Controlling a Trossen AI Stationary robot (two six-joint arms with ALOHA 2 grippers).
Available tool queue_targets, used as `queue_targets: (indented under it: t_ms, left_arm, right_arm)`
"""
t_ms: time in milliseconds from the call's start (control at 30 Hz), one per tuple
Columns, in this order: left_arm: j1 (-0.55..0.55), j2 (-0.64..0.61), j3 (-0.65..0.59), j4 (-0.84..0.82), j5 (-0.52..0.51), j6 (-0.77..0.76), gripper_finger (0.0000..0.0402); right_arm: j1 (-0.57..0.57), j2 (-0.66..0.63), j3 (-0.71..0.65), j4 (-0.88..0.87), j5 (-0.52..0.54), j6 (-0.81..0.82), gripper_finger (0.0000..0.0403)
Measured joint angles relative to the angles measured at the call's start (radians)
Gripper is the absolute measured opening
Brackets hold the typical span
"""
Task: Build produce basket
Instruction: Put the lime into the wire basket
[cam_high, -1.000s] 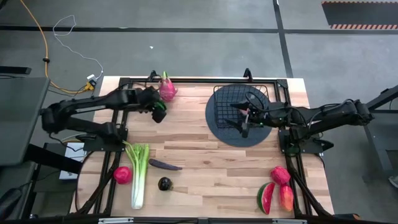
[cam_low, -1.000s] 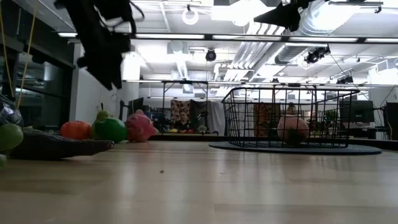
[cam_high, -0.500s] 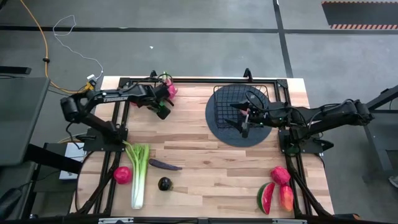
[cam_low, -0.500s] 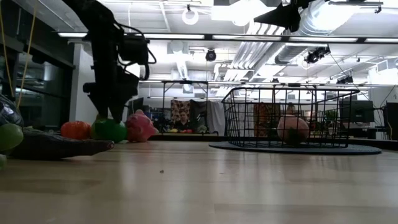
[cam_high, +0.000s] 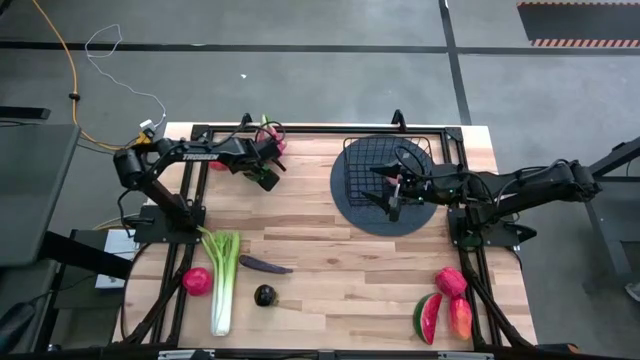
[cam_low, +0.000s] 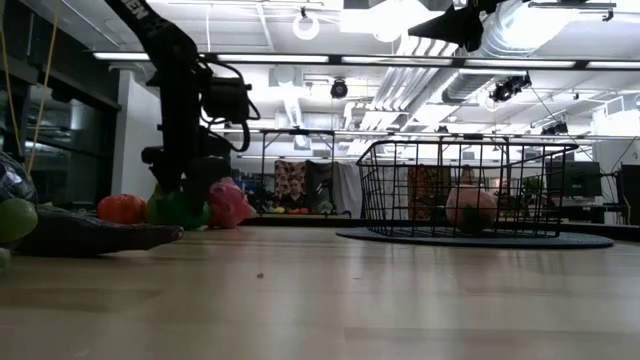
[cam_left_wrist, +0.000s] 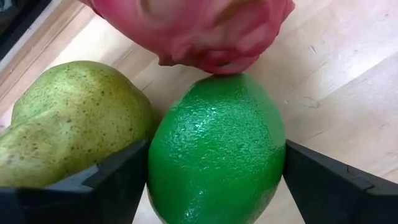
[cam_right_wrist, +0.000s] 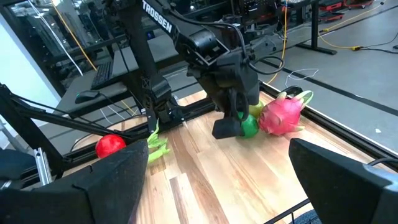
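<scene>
Produce still lies scattered across the table (cam_high: 330, 250) as the left gripper (cam_high: 266, 176) comes down at the far-left corner, its fingers now straddling a bright green round fruit (cam_left_wrist: 216, 149). A second ago the arm hung raised and short of the fruit; half a second ago it was dropping over it. In the left wrist view the dark fingers (cam_left_wrist: 115, 180) stand apart on either side of the green fruit, close to its skin but not visibly pressing, with a speckled pear (cam_left_wrist: 68, 124) touching it on one side and the pink dragon fruit (cam_left_wrist: 199, 28) against it beyond. The low view shows the gripper down at table level over that cluster, an orange-red fruit (cam_low: 122, 209) just beside it.

The basket (cam_high: 390, 165) sits on its dark round mat (cam_high: 350, 205) at the far right, holding one peach-coloured fruit (cam_low: 470, 208). The right gripper (cam_high: 395, 195) hovers over the basket, jaws spread wide, unmoved in the last second.

Celery (cam_high: 224, 280), eggplant (cam_high: 265, 265), a dark round fruit (cam_high: 264, 295), a red fruit (cam_high: 196, 281), watermelon slice (cam_high: 427, 317) and mango (cam_high: 460, 318) remain along the near edge. Judging by this, the fill is barely begun; closing on the green fruit looks the likely next step, with the crowding pear a possible snag
</scene>
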Motion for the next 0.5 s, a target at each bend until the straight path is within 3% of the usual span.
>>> queue_targets:
  t_ms: [267, 500]
  left_arm:
    - [-0.004, -0.088, -0.003, -0.018, 0.024, 0.002, 0.0262]
    - [-0.092, -0.357, -0.003, 0.03, 0.072, 0.021, 0.0257]
  right_arm:
    - [0.0, 0.0, 0.0, 0.0, 0.0, 0.0, 0.0378]
    - [0.0, 0.0, 0.0, 0.008, 0.0, 0.052, 0.0378]
